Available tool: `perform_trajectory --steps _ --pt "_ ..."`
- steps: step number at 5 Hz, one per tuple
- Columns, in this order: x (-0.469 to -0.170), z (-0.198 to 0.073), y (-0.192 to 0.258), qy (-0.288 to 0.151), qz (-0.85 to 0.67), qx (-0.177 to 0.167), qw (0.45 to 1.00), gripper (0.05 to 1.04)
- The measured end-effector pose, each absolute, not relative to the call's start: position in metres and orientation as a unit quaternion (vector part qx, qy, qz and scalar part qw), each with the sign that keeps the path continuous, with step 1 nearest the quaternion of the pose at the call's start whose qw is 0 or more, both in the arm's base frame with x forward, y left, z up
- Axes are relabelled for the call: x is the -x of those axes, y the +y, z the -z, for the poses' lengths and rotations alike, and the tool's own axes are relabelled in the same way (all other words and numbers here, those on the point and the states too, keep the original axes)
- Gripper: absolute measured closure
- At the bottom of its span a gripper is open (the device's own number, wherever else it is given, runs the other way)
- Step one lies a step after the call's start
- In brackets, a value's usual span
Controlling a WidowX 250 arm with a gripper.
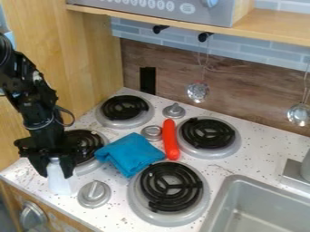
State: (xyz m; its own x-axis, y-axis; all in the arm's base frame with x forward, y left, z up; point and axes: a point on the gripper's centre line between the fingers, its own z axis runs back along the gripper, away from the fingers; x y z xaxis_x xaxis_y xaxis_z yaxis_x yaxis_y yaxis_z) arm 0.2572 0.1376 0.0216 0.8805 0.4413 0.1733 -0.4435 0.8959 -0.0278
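At the left front corner of the stove top, the black gripper (55,171) points down, shut on the upper part of a white bottle-like object (59,182). The object is upright, low over the counter or standing on it; which one I cannot tell. A folded blue cloth (131,153) lies to the right, between the burners. Beyond it, a red, elongated object (170,139) lies beside the back right burner (207,133).
The left burner (84,142) is partly behind the gripper. A silver knob (94,194) sits just right of the white object. The front right burner (170,186) stands near the sink (264,199). Ladles hang from the shelf (266,26) at the back.
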Motion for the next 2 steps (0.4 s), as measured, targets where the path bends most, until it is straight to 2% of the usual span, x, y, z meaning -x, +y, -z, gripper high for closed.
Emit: perform_trajectory --steps 1,2 --pt "-0.2583 -0.0211 0.1386 -0.092 -0.225 -0.010 0.970 0.395" --pt "-0.2557 -0.0194 0.1380 -0.083 -0.232 -0.010 0.969 0.111"
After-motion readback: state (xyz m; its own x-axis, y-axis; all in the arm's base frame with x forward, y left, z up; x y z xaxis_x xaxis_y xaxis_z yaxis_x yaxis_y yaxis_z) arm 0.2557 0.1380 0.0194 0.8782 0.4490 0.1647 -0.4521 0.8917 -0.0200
